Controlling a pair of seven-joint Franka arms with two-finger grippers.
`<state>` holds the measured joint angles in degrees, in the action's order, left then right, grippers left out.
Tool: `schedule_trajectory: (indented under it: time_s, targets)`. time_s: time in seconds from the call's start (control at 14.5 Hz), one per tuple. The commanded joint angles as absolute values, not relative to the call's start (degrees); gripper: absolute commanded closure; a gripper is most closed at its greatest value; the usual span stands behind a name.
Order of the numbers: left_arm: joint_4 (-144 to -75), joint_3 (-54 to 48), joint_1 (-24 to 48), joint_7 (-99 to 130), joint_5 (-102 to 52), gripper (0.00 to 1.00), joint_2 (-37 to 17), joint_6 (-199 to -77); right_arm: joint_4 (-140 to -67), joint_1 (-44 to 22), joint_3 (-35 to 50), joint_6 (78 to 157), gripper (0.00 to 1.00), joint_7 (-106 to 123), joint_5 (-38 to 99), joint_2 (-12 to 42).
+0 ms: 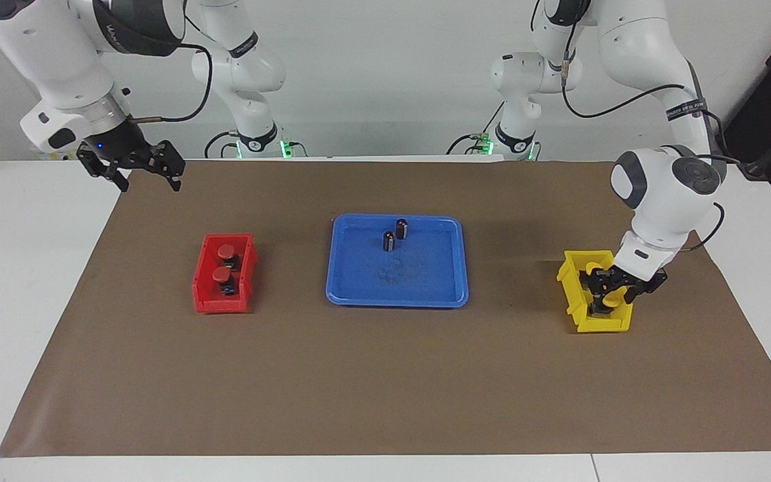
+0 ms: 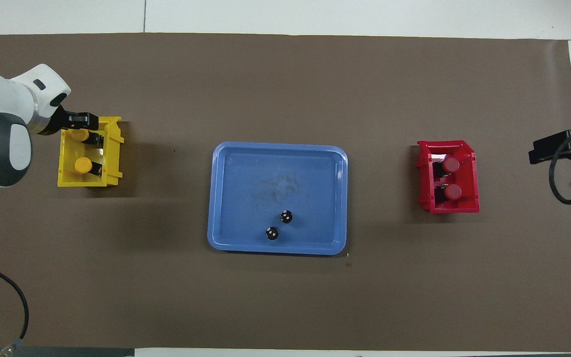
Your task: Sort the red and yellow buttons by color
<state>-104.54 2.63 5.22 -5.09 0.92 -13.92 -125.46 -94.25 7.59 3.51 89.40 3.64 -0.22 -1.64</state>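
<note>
The brown mat [image 1: 385,375] lies bare and wide around the blue tray [image 1: 332,268], where only two dark cylinders [image 1: 395,234] stand. The red bin [image 1: 221,304], toward the right arm's end, holds both red buttons [image 1: 225,251]. The yellow bin [image 1: 600,325], at the left arm's end, holds both yellow buttons [image 2: 83,165]. The right gripper [image 1: 134,171] waits raised over the mat's edge, jaws apart and empty. The left gripper [image 1: 616,289] is down inside the yellow bin; it grips no button. It should rise straight up, clear of the bin's walls.
</note>
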Motion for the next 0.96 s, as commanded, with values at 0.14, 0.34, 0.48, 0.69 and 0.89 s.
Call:
schedule_trajectory:
  time_s: [0.14,0.34,0.48,0.69,0.89]
  targets:
    - [-97.0,2.4,8.5,-9.0,1.5,0.0,-9.3,-108.6,-93.2,8.5,4.0,88.6,0.0,4.7,-0.2,-1.2]
    - [-96.9,2.3,9.1,-7.9,1.1,0.0,-3.2,-102.9,-93.2,8.4,4.0,88.8,0.0,4.7,-0.3,-1.1]
    - [-96.8,2.5,9.1,-7.9,0.4,0.0,-0.6,-100.4,-93.2,8.4,4.0,88.8,0.0,4.7,-0.3,-1.1]
    - [-96.7,3.3,8.2,-7.7,-0.2,0.0,1.2,-99.1,-93.2,8.4,4.0,88.8,0.0,4.7,-0.3,-1.2]
    - [-96.8,3.3,8.1,-7.7,-0.1,0.0,1.8,-98.7,-93.2,8.4,4.0,88.8,0.0,4.7,-0.3,-1.2]
